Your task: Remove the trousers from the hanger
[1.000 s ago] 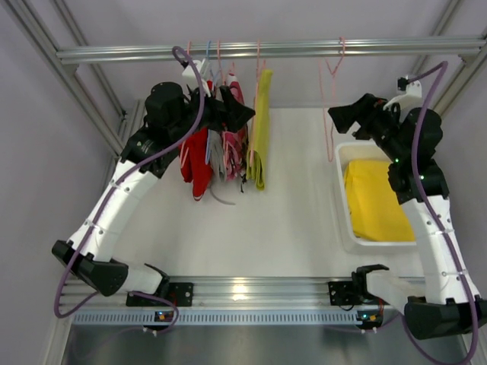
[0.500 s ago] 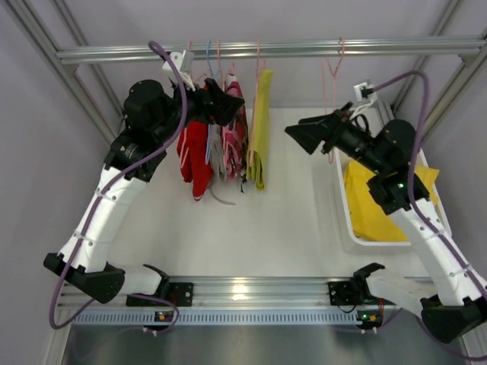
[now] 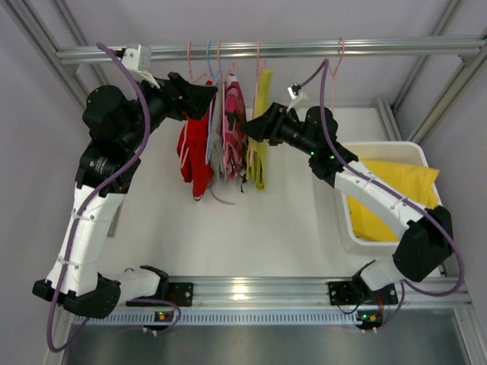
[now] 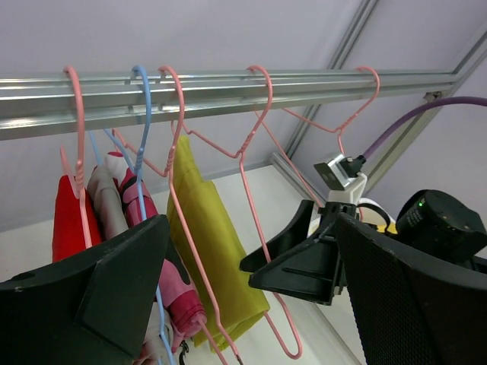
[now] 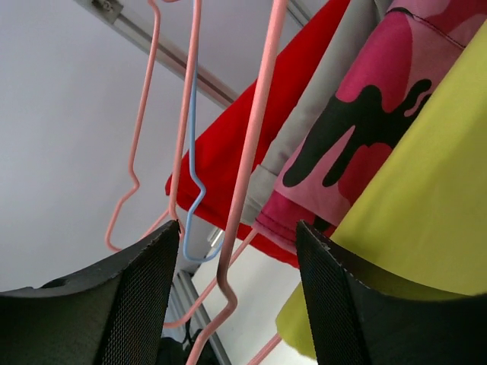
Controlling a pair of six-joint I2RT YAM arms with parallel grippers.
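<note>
Swung away from the white bin (image 3: 340,220) over the last second, the right arm now reaches left across the table, and the left arm has lifted higher toward the aluminium rail (image 3: 365,48). The yellow-green trousers (image 3: 262,133) hang folded over a pink wire hanger (image 3: 258,65) on that rail, the rightmost of the clothes there. The right gripper (image 3: 247,128) sits just beside them with its fingers spread. In its wrist view a pink hanger wire runs down between the two fingers, with the yellow-green cloth close behind the right-hand one; whether it touches cannot be told. The bright yellow trousers (image 3: 388,198) lie crumpled in the bin at the right side of the table. A pink patterned garment (image 3: 234,129) hangs just left of the yellow-green trousers, then a red garment (image 3: 196,152), with a blue hanger (image 3: 209,57) between their hooks. The left gripper (image 3: 209,99) is raised just under the rail by the red garment, jaws wide apart and holding nothing. An empty pink hanger (image 3: 335,65) hangs well to the right.
</note>
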